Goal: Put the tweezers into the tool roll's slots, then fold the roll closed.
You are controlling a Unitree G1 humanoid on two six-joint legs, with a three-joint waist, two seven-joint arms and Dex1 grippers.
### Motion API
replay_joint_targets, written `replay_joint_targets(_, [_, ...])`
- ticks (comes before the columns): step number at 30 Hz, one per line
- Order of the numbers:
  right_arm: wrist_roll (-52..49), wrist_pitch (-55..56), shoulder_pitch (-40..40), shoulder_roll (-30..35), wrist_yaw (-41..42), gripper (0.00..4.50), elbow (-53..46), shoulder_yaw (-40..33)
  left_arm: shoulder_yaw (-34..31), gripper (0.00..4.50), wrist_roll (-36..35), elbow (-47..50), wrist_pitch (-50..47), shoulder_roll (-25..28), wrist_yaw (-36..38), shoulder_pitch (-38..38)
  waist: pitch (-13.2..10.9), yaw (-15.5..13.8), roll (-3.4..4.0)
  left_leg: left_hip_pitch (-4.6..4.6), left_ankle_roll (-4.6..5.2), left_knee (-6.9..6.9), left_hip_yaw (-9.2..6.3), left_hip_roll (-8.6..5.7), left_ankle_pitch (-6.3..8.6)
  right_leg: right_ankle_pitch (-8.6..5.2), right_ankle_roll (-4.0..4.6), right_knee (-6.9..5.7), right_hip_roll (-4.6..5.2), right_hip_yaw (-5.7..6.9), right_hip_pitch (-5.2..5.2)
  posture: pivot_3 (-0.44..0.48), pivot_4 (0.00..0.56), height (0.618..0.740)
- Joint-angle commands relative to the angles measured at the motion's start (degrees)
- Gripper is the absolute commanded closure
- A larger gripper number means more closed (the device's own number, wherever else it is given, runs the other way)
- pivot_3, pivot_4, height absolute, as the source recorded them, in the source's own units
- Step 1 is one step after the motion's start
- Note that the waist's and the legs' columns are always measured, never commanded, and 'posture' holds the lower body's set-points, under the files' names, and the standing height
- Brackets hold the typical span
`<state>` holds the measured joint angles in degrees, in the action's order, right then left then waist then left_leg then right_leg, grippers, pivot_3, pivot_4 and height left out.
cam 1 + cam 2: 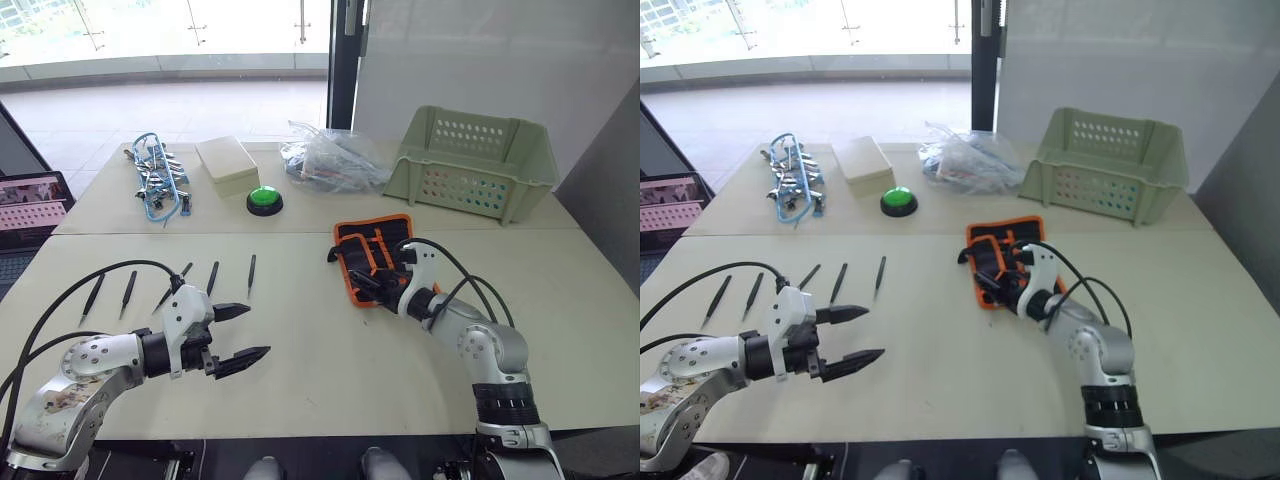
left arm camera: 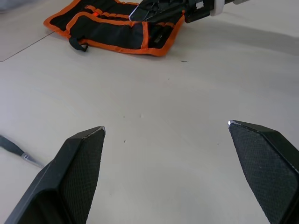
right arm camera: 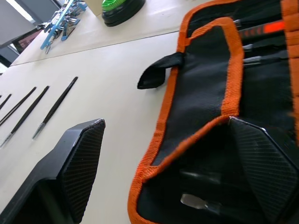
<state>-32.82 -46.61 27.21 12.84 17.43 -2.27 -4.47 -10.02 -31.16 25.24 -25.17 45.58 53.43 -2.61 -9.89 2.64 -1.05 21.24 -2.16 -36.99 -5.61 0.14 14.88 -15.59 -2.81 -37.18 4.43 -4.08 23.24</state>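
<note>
I am holding my left hand point(image 1: 243, 334) spread open beside the tweezers point(image 1: 212, 277), which look thin, stiff and slippery, best pinched mid-shaft, while my right hand point(image 3: 163, 154), fingers apart, is straddling the limp tool roll point(image 1: 372, 252) edge.

I see two pale tables point(image 1: 300, 350) pushed together, the seam running nine to three. At twelve, tall windows point(image 1: 170, 25) let in bright daylight over a light tiled floor point(image 1: 150, 110). A dark post point(image 1: 343, 60) stands beside a plain white wall point(image 1: 480, 60) at one o'clock. A grey panel point(image 1: 610, 190) sits at three.
</note>
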Motion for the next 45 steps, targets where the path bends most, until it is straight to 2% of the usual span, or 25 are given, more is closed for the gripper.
replay_joint_targets(1, [1.1,1.2,0.5,0.0,-0.1,1.6,0.1,-0.5,-2.1,0.0,-0.1,1.7,1.5,-0.3,-0.5,-0.7,0.0,-0.2,0.0,0.01,0.0,-0.01,0.0,-0.01,0.0,0.0,0.0,0.0,0.0,0.0,-0.01,0.0,0.15,0.74])
replay_joint_targets(2, [1.1,1.2,0.6,-0.1,-0.1,1.84,0.2,-0.7,-2.3,0.0,-0.1,1.7,1.6,-0.3,-0.6,-0.8,0.0,-0.2,0.0,0.01,-0.01,-0.01,0.0,-0.01,-0.01,0.0,0.0,0.01,0.01,0.0,-0.01,0.0,0.15,0.74])
replay_joint_targets(8, [0.8,1.1,2.6,-0.3,-0.3,3.96,2.0,-2.3,-2.2,0.0,2.2,0.5,3.0,1.0,0.3,-3.1,0.0,0.2,0.0,-0.01,-0.02,0.01,0.0,0.02,-0.01,0.0,0.0,-0.02,-0.03,0.0,0.01,0.0,0.15,0.74])
replay_joint_targets(10, [0.8,1.2,2.8,-0.5,-0.3,4.47,2.1,-2.7,-1.9,0.0,2.9,0.1,3.2,1.0,0.4,-3.2,0.0,0.1,0.0,-0.01,-0.02,0.01,-0.01,0.03,-0.01,0.0,0.0,-0.02,-0.04,0.01,0.01,0.0,0.15,0.74])
replay_joint_targets(12, [0.6,1.1,3.1,-0.7,0.2,4.47,2.0,-2.4,-0.1,0.0,5.3,-1.2,3.8,2.2,1.2,-2.4,0.0,0.1,0.0,0.0,-0.02,0.01,-0.01,0.02,-0.01,0.0,0.0,-0.02,-0.03,0.01,0.01,0.0,0.15,0.74])
replay_joint_targets(15, [0.9,-0.3,5.2,-0.2,2.5,4.47,2.0,0.2,1.3,0.0,5.0,-4.7,4.9,3.4,4.8,1.4,0.0,0.1,0.01,0.0,-0.03,0.0,-0.01,0.01,-0.02,0.0,0.0,-0.02,-0.03,0.01,0.01,0.0,0.15,0.74])
replay_joint_targets(19, [0.6,-4.9,9.7,2.6,8.0,4.47,0.6,5.5,4.7,0.0,7.8,-16.0,9.9,5.4,11.6,14.5,0.0,0.0,0.0,0.01,-0.14,-0.01,-0.07,0.03,-0.11,0.04,0.05,-0.06,-0.07,0.1,0.02,0.0,0.15,0.74])
replay_joint_targets(25, [-0.3,-10.2,8.4,9.3,15.4,4.47,-7.7,12.4,12.1,0.0,14.6,-28.1,18.9,5.1,19.0,25.6,0.0,0.1,0.02,0.07,-0.11,0.0,-0.13,-0.03,-0.1,0.04,0.06,-0.02,-0.04,0.14,0.03,0.0,0.15,0.74])
replay_joint_targets(27, [-0.9,-11.8,7.3,11.6,17.2,4.47,-11.3,13.6,14.7,0.0,18.1,-33.5,24.2,3.2,19.4,29.9,0.0,0.3,0.01,0.23,-0.09,0.0,-0.16,-0.02,-0.09,0.05,0.06,-0.08,-0.04,0.15,0.13,0.0,0.15,0.74])
replay_joint_targets(31, [-1.8,-14.1,5.4,15.3,19.5,4.47,-16.3,14.5,19.4,0.0,25.1,-43.7,34.6,-0.9,18.9,38.4,0.0,0.0,-0.03,1.27,-0.08,-0.83,-0.28,-0.09,-0.08,0.05,0.05,-0.79,-0.03,0.24,1.06,0.0,0.15,0.74])
replay_joint_targets(35, [-2.2,-15.7,3.5,17.1,20.4,4.47,-19.6,14.7,21.5,0.0,28.0,-52.9,39.4,-6.0,18.3,46.6,0.0,-0.1,-0.06,1.3,-0.09,-1.04,-0.31,-0.18,-0.1,0.07,0.01,-0.8,0.02,0.25,1.02,0.0,0.15,0.74])
replay_joint_targets(39, [-3.3,-17.7,1.5,17.1,19.4,4.47,-23.1,14.4,25.4,0.0,34.2,-63.1,47.7,-10.7,17.0,55.1,0.0,0.0,-0.08,1.25,-0.08,-1.11,-0.36,-0.18,-0.11,0.07,0.0,-0.85,-0.02,0.25,1.01,0.0,0.15,0.74])
replay_joint_targets(45, [-2.5,-18.1,0.6,17.2,17.7,4.47,-24.0,14.1,28.4,0.0,39.8,-74.2,55.1,-15.3,14.2,62.1,0.0,0.2,-0.08,1.25,-0.06,-1.16,-0.38,-0.21,-0.1,0.07,0.0,-0.88,-0.01,0.24,1.02,0.0,0.15,0.74])
